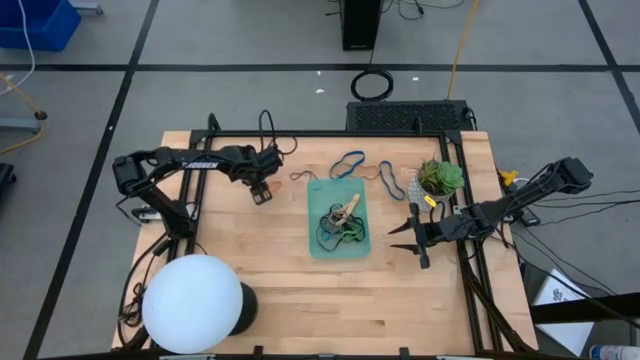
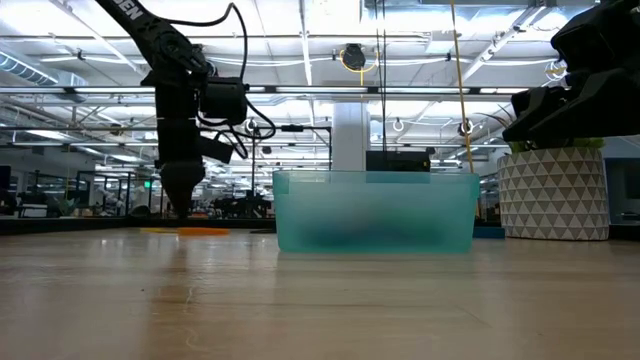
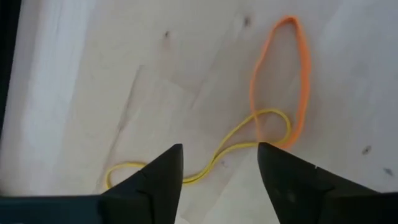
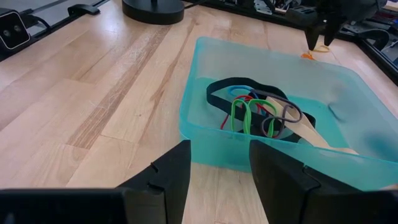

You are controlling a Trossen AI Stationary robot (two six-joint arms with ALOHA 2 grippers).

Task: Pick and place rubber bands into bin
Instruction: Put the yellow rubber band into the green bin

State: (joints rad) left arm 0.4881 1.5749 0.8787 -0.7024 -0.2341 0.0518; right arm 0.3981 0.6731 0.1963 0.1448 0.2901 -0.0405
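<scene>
Two rubber bands, an orange band and a thin yellow band, are seen lying flat on the table directly beneath the left gripper, which is poised on the left-arm side of the bin, near it but clear of its rim. The yellow band is stretched out long and wavy, and its long axis is laid roughly crosswise to the gap between the fingers, so that its middle passes right between the two fingertips; one of its ends is looped across the lower end of the orange band, where the two are seen touching. The orange band is set as a narrow oval just beyond one fingertip, with its long axis pointed away from the gripper. The left jaws are held apart, with nothing between them but the bare stretch of yellow band below. The bin is already loaded with several bands in black, green, red and blue. More bands are left on the table beyond the bin's far side. The right gripper is parked on the opposite side of the bin, its jaws apart and empty, facing the bin wall. The left arm is judged the nearer one for this pair.
</scene>
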